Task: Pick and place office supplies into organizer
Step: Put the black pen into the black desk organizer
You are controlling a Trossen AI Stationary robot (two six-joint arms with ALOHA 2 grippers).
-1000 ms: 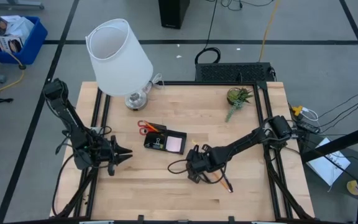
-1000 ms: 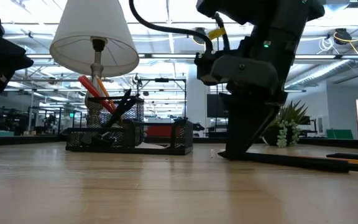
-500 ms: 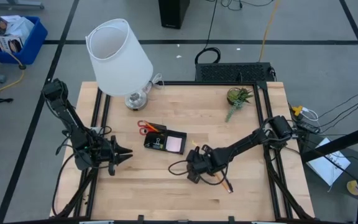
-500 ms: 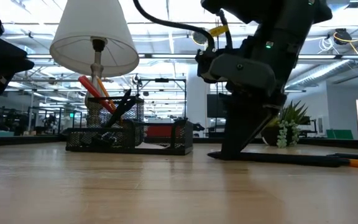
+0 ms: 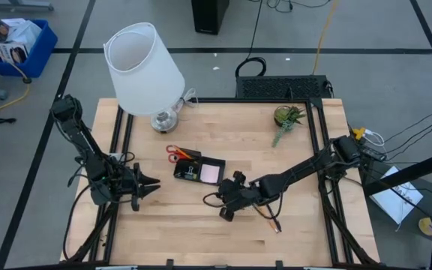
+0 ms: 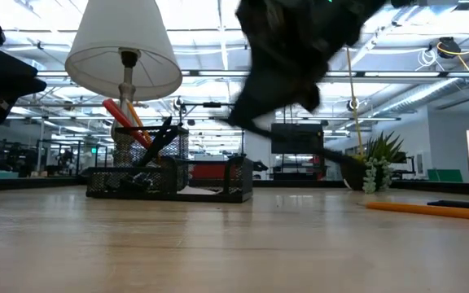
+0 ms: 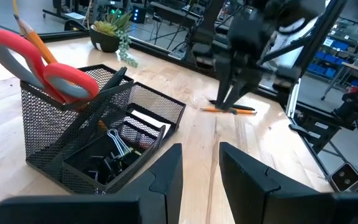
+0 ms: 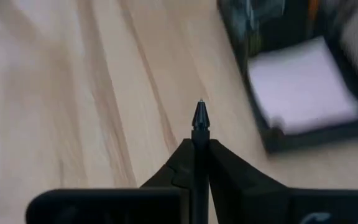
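The black mesh organizer point(image 5: 188, 172) stands mid-table and holds red-handled scissors point(image 7: 37, 65), an orange pencil, black clips point(image 7: 114, 140) and a pink sticky-note pad point(image 5: 211, 173). Just right of it my right gripper point(image 5: 225, 211) is raised above the table, shut on a black pen point(image 8: 200, 118). Another orange pencil point(image 5: 270, 221) lies flat on the wood near the right gripper. My left gripper point(image 5: 153, 185) waits to the left of the organizer, open, with nothing between its fingers point(image 7: 166, 174). My right gripper pinches the black pen between its two fingers point(image 8: 219, 163), with the pen's pointed tip point(image 8: 200, 109) sticking out just past them. The fingers slant down from the table's right side. In the low view the pen point(image 6: 332, 155) hangs tilted, clear of the table.
A white lamp point(image 5: 142, 67) stands at the far left of the table, and a small green plant point(image 5: 287, 116) at the far right. Bare wood lies along the near edge, in front of both grippers.
My right gripper has shut on the black pen, risen from the table and tipped toward level. The pen has come up clear of the wood. The orange pencil beside it has stayed on the table.
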